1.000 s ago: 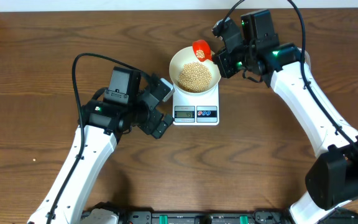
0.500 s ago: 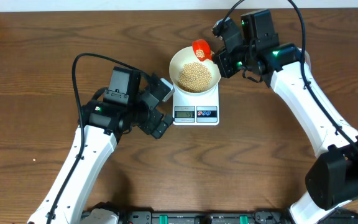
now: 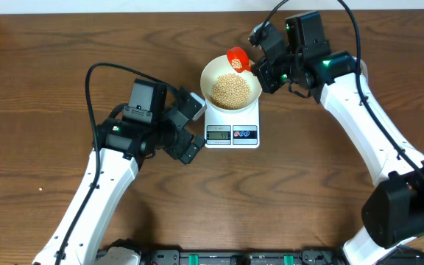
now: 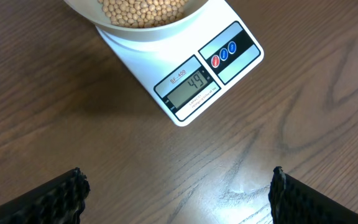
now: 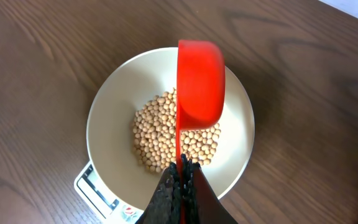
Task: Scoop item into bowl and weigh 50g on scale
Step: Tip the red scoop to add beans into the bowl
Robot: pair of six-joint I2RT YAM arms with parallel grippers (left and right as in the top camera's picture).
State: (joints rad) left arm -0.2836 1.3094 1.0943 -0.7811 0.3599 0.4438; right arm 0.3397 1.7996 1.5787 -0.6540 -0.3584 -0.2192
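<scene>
One white rectangular digital scale (image 3: 232, 132), mid brown wooden desk (image 3: 50, 59): long axis 12–6 o'clock, display at 6. Carries round white bowl (image 3: 208, 77) of small beige beans (image 3: 231, 90). Red plastic scoop (image 3: 238, 57) over the bowl's 12 o'clock rim (handle toward 3), clamped in right gripper (image 3: 260, 62). Left gripper (image 3: 197, 126) spread apart, empty.

From my screen I see a dark brown wooden table (image 3: 43, 88) with wavy grain filling nearly the whole view, evenly lit (only soft shadows). A pale white strip (image 3: 124, 6) runs along its far edge.

Bright, even overhead light; soft shadows, sharp focus throughout.
</scene>
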